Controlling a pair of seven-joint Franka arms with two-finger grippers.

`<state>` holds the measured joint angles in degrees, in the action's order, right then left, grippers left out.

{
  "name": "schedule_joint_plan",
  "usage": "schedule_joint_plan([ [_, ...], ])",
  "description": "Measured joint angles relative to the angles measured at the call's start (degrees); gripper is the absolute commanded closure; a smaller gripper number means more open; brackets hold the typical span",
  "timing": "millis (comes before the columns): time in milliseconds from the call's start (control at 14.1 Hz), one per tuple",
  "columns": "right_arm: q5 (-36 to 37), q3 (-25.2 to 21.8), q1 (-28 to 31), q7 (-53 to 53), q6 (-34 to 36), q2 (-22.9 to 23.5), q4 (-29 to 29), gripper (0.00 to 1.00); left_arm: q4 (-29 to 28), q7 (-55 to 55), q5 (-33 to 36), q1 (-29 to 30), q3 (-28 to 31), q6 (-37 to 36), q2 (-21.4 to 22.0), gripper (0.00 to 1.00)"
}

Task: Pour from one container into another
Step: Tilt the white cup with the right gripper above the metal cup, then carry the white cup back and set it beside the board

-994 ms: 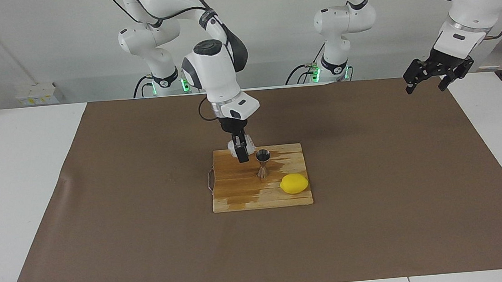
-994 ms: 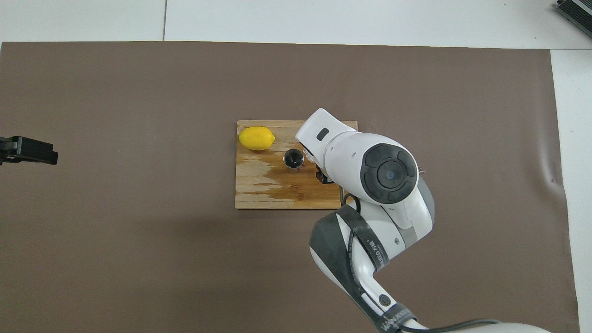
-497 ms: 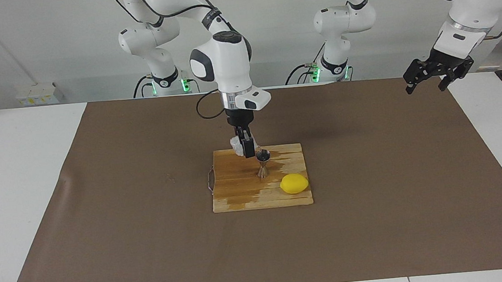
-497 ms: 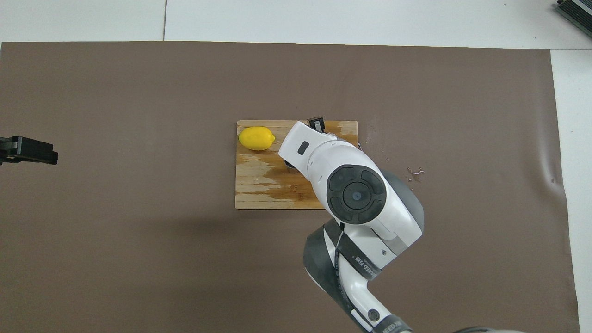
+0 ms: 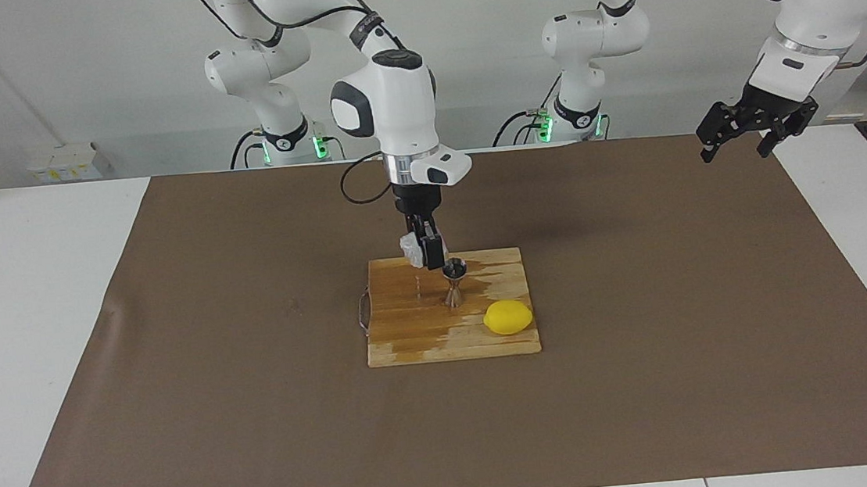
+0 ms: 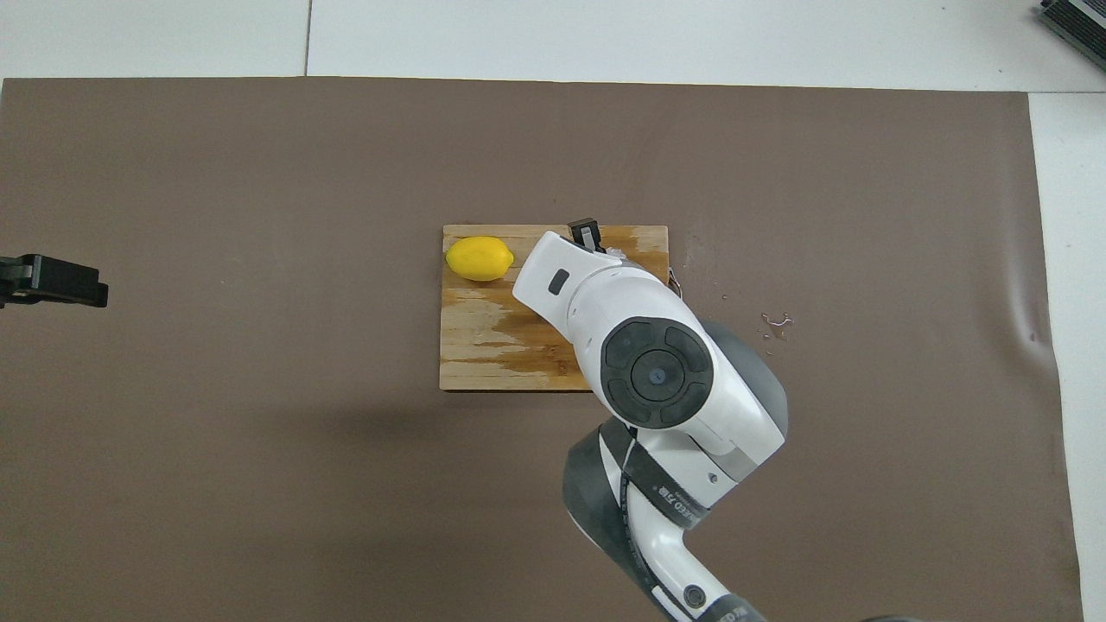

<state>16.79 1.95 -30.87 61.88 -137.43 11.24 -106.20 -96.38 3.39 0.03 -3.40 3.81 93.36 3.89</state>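
Crinkled cup — pinched in right gripper — tilts beside jigger.

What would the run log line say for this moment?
phase: pouring | right gripper: shut on cup, tipped beside jigger | left gripper: open, waiting | board: wet

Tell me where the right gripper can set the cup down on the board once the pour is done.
The board is bare at its corner toward the right arm's end, away from the robots. It is crowded where the jigger and lemon sit. The right gripper holds the cup over the board beside the jigger.
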Motion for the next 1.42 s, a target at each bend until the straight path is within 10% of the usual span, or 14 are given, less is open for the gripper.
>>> schedule_joint_plan([
  [1065, 5.3, -0.1, -1.5, -4.1, 0.1, -0.9, 0.2, 1.0, 0.0, 0.0, 0.0, 0.0, 0.0, 0.0, 0.0, 0.0],
  [1420, -8.6, -0.2, 1.3, -7.4, 0.3, -1.4, -0.3, 1.0, 0.0, 0.0, 0.0, 0.0, 0.0, 0.0, 0.0, 0.0],
])
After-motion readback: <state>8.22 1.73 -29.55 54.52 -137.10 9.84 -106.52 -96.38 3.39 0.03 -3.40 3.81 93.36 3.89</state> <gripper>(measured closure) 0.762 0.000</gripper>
